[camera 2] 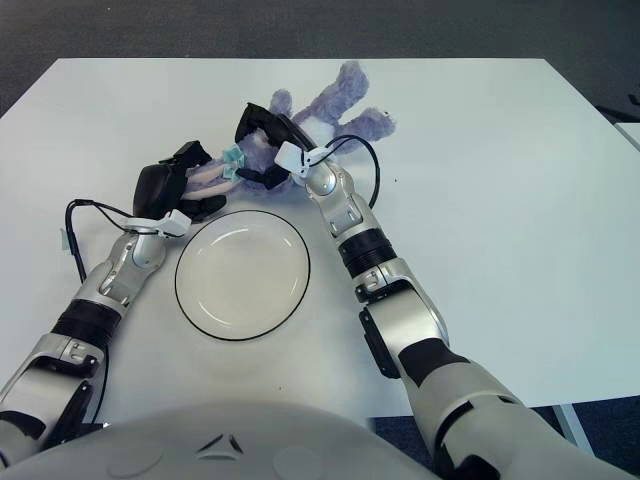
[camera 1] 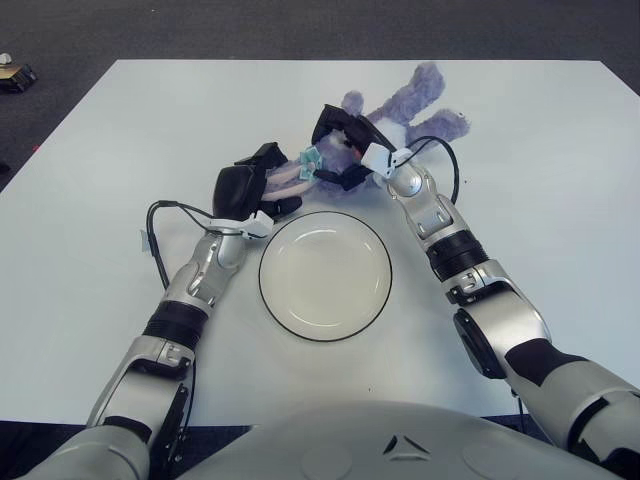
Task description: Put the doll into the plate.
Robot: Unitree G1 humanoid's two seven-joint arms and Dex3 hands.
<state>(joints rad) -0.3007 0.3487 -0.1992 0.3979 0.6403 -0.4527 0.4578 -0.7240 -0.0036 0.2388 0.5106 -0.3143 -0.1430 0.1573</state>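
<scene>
Grasp step: right hand (camera 1: 340, 150) and left hand (camera 1: 262, 180) both clamp the purple doll (camera 1: 400, 110) beyond the plate (camera 1: 325, 312) (still empty). Next: lift it together, carry it plateward.

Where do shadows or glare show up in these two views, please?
Left eye view: soft, even light; only faint shadow under the doll and both robot hands, left and right. Right eye view: a weak sheen on the plate rim; no hard glare.
</scene>
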